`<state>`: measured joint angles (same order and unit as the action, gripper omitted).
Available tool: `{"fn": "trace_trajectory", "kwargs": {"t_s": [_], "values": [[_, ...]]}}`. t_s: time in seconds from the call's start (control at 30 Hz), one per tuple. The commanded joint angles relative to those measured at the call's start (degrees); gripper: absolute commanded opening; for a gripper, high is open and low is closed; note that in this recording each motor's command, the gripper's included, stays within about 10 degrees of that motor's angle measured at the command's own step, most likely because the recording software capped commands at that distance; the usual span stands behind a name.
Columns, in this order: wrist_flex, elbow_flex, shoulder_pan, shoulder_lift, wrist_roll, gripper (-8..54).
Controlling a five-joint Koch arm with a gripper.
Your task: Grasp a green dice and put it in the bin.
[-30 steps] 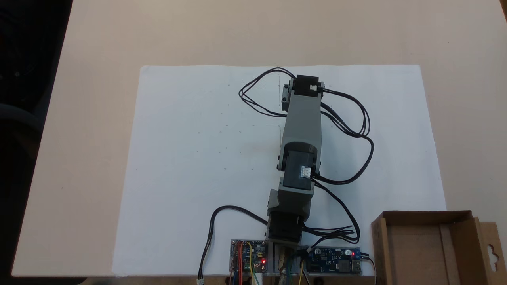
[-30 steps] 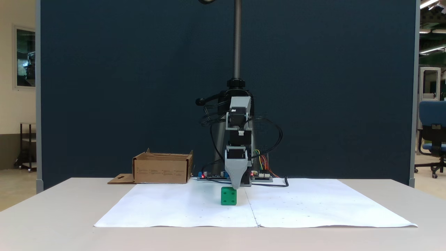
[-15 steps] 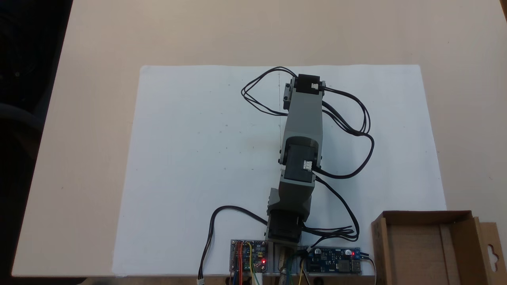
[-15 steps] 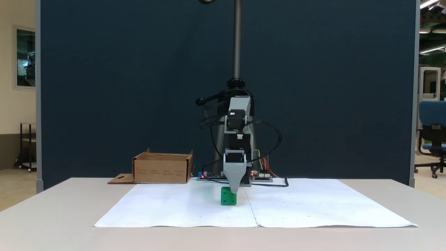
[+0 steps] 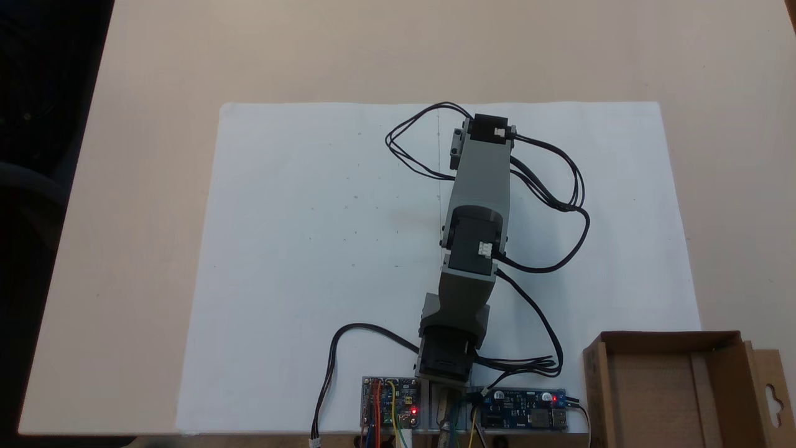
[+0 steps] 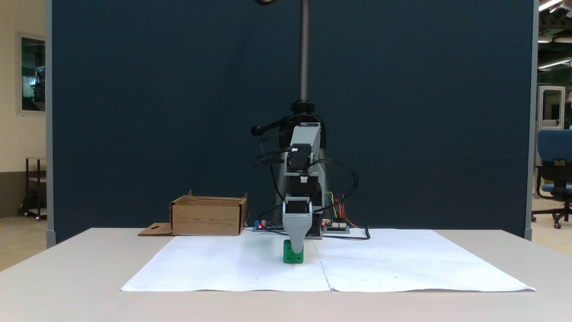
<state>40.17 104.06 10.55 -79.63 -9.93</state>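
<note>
On the white paper sheet [image 6: 402, 264] that covers the middle of the bench [image 5: 155, 186], my arm [image 5: 479, 186] reaches forward from its base and bends steeply down at the wrist. Seen from the front, my gripper [image 6: 296, 246] points straight down, and its grey tip covers the upper middle of the green dice [image 6: 290, 257]. One tapered jaw faces this camera and the other lies behind it, so I cannot tell if the jaws are apart or pressed on the dice. The dice rests on the paper, just beside the centre seam. From above, my own forearm hides it.

The bin [image 5: 653, 386] stands at the corner of the bench beside my base, well apart from the dice. From above, its bottom is bare cardboard, and its flap with the hang-hole [image 5: 771, 395] lies folded outward. From the front, the bin [image 6: 208, 217] appears at the left of my base.

Compared with one second ago, my gripper has come lower: then its tip touched only the top right corner of the dice. My arm has also turned a little, while the dice and the bin have kept their places
</note>
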Motion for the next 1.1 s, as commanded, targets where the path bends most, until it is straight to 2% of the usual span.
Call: {"fn": "trace_trajectory", "kwargs": {"t_s": [0.0, 0.97, 1.07], "values": [[-2.0, -2.9, 1.1, -1.0, -3.5, 43.0], [-3.3, -3.7, 2.9, 2.2, -3.5, 38.8], [-3.3, -3.7, 3.2, 2.2, -3.5, 34.5]]}}
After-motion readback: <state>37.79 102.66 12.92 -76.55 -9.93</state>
